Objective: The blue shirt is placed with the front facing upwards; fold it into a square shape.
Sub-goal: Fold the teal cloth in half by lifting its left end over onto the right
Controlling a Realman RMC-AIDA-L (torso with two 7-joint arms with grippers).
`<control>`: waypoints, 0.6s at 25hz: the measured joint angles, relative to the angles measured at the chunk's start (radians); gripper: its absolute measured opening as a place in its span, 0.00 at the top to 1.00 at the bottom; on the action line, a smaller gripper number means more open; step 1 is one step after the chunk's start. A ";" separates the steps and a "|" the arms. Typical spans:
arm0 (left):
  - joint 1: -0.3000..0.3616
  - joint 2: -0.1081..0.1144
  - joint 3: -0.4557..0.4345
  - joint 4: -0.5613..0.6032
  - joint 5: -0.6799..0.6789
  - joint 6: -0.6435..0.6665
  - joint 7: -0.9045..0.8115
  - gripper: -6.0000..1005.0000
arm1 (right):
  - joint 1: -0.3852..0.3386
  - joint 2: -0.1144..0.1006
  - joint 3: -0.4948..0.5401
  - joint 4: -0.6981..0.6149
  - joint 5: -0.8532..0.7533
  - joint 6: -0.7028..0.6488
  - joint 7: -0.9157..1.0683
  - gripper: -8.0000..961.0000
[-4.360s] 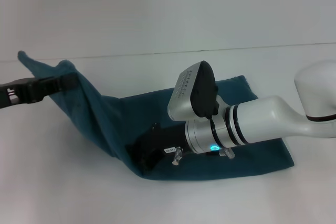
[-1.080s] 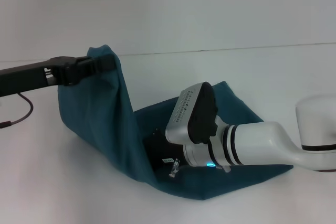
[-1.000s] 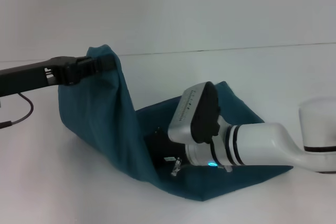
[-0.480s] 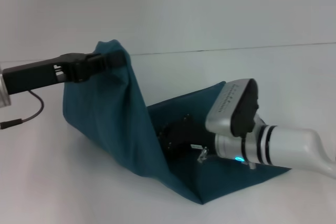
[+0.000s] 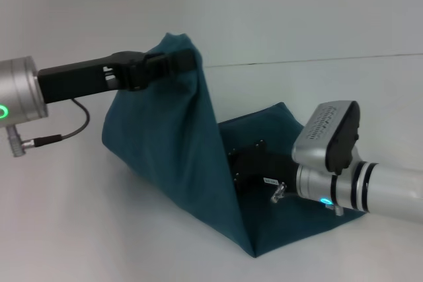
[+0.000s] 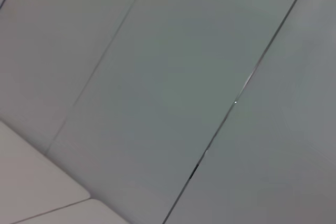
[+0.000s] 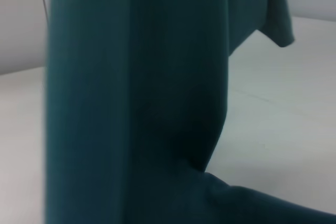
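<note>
The blue shirt [image 5: 172, 143] is dark teal and partly folded on the white table. One end is lifted high into a tent-like sheet; the rest lies flat at the right. My left gripper [image 5: 180, 61] is shut on the raised top edge of the shirt. My right gripper [image 5: 241, 163] rests low on the flat part, just under the hanging sheet; its fingers are dark against the cloth. The right wrist view is filled by the hanging blue shirt [image 7: 136, 98]. No lettering shows on the shirt.
The white table [image 5: 79, 229] spreads around the shirt, with a pale wall behind it. A thin cable [image 5: 63, 135] dangles from the left arm's wrist. The left wrist view shows only pale grey panels with seams.
My left gripper has carried the lifted shirt end upward and to the right, over the flat part. My right arm has drawn back to the right along the shirt.
</note>
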 joint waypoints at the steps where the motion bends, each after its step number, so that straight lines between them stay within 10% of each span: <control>1: -0.006 -0.004 0.007 0.000 -0.007 -0.001 -0.001 0.96 | -0.005 -0.001 0.000 -0.006 0.000 -0.009 0.006 0.99; 15: -0.056 -0.044 0.059 -0.002 -0.013 -0.030 -0.003 0.96 | -0.011 0.004 -0.037 -0.029 -0.006 -0.053 0.025 0.99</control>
